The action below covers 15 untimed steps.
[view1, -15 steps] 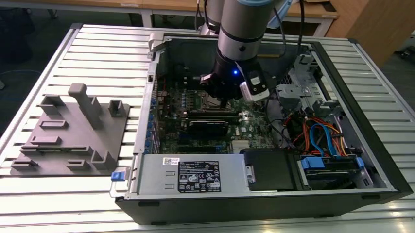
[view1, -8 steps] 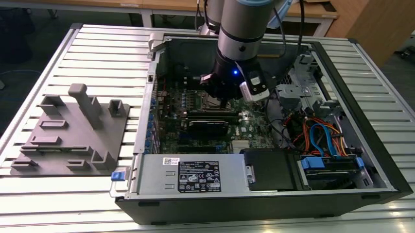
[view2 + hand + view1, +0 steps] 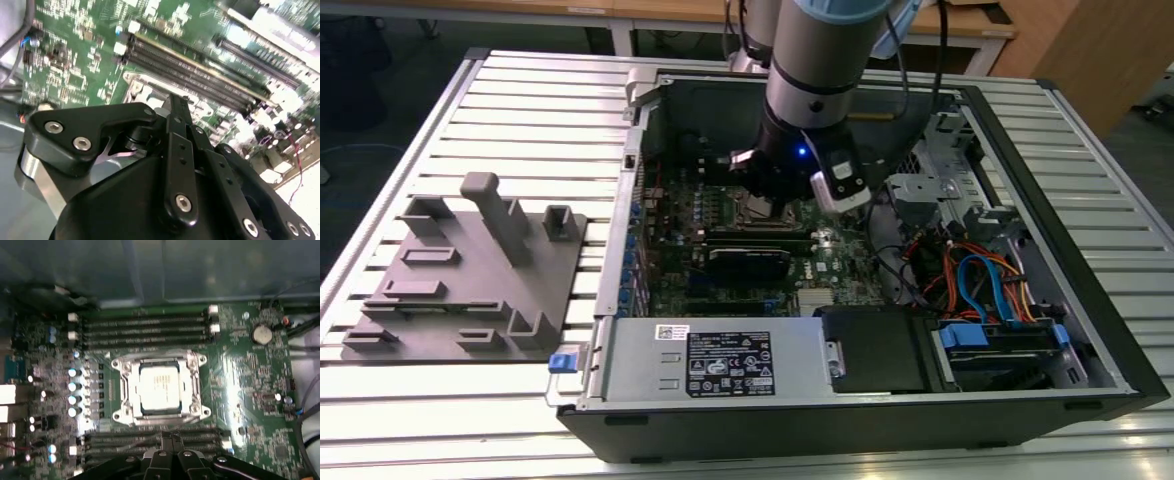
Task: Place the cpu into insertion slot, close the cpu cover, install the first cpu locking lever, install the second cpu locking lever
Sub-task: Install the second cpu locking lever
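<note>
The cpu [image 3: 159, 387], a square chip with a pale metal top, lies in the insertion slot [image 3: 118, 415] in the middle of the green motherboard. The cpu cover [image 3: 159, 361], a silvery frame, lies flat around the chip. In the first wrist view my gripper [image 3: 172, 438] hovers just beside the socket, over the nearer memory slots, with its black fingers together and nothing between them. In the second wrist view the gripper [image 3: 178, 102] points at a corner of the insertion slot [image 3: 142, 89]. In the exterior view the gripper [image 3: 767, 205] hangs inside the open computer case, over the socket area.
Long black memory slots [image 3: 145, 327] run on both sides of the socket. A grey labelled power supply box [image 3: 707, 365] sits at the case's near edge. Coloured cables [image 3: 987, 285] fill the exterior view's right side. A grey fixture plate [image 3: 467, 270] stands on the slatted table outside the case.
</note>
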{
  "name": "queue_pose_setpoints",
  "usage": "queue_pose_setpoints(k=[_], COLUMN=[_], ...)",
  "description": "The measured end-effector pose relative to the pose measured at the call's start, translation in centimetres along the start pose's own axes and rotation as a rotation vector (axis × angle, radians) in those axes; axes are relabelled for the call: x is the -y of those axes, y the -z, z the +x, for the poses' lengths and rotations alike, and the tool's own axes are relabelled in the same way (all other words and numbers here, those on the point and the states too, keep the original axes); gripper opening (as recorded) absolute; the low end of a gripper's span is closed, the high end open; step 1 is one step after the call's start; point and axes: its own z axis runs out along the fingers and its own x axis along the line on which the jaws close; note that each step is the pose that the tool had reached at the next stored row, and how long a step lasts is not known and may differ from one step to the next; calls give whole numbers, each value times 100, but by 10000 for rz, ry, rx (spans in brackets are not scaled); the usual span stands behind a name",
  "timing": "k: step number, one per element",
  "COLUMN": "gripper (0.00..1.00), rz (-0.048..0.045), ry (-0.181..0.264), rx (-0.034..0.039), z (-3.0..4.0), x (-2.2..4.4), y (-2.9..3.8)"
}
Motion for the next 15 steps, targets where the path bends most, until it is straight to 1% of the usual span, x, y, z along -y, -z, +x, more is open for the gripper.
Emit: queue_pose_setpoints(k=[1, 2, 5, 9, 13, 15], gripper=[10, 10, 10, 10, 10, 10], rz=[-50, -73, -109, -145, -195, -250], ry=[1, 1, 4, 84, 245, 249], rx=[-4, -6, -11, -28, -90, -102], z=[5, 14, 43, 97, 127, 156], x=[11, 25, 64, 86, 98, 105], y=[0, 0, -7, -26, -55, -64])
